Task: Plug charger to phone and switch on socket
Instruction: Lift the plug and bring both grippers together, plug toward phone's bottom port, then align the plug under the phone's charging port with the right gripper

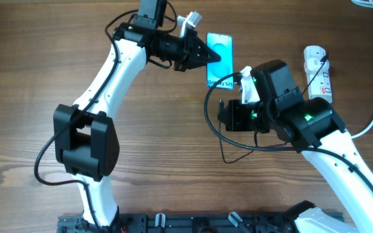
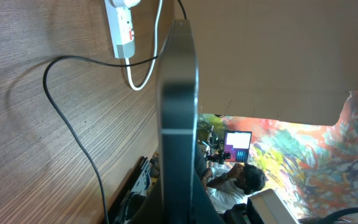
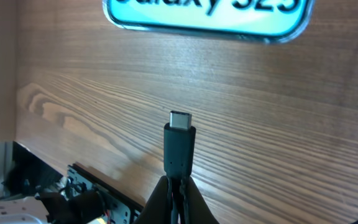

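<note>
Soft, even light
Shadows on the table [image 1: 31, 52] were faint; the phone [image 3: 207, 15] glowed; the left-wrist foreground was blurred.

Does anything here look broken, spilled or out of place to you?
Nothing stands out. The phone lies screen up, held at one side by the left gripper. The charger plug, pinched by the right gripper, points at the phone's near end, not yet in. The socket looks intact.

Open wood separates the charger [image 3: 180, 144] from the near end of the phone [image 3: 207, 17]; the left hand [image 1: 211, 57] blocks the phone's left side, while the socket [image 1: 317, 72] sits apart by the right edge of the tabletop [image 1: 37, 58].
</note>
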`<state>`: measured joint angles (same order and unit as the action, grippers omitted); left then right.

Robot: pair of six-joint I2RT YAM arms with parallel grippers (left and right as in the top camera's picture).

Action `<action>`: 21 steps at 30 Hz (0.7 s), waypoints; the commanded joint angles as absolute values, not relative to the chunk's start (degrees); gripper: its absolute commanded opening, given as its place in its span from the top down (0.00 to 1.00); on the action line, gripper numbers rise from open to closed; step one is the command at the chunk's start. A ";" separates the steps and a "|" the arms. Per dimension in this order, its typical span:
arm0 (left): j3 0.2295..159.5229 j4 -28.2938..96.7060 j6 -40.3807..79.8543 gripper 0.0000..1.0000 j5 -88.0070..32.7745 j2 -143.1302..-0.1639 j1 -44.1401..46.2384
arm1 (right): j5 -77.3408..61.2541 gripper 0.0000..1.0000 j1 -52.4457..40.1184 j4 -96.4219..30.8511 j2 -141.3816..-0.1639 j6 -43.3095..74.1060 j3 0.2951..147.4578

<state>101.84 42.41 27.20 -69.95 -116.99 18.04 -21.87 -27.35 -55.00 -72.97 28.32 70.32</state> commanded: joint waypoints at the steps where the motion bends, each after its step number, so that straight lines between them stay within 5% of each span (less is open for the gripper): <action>1: 102.43 42.06 25.69 0.96 -72.62 -114.63 18.94 | -23.09 0.95 -27.79 -53.98 -73.30 28.51 71.00; 21: 102.43 41.85 24.18 0.96 -75.22 -114.63 19.40 | -18.00 0.96 -27.79 -53.28 -73.32 28.53 70.98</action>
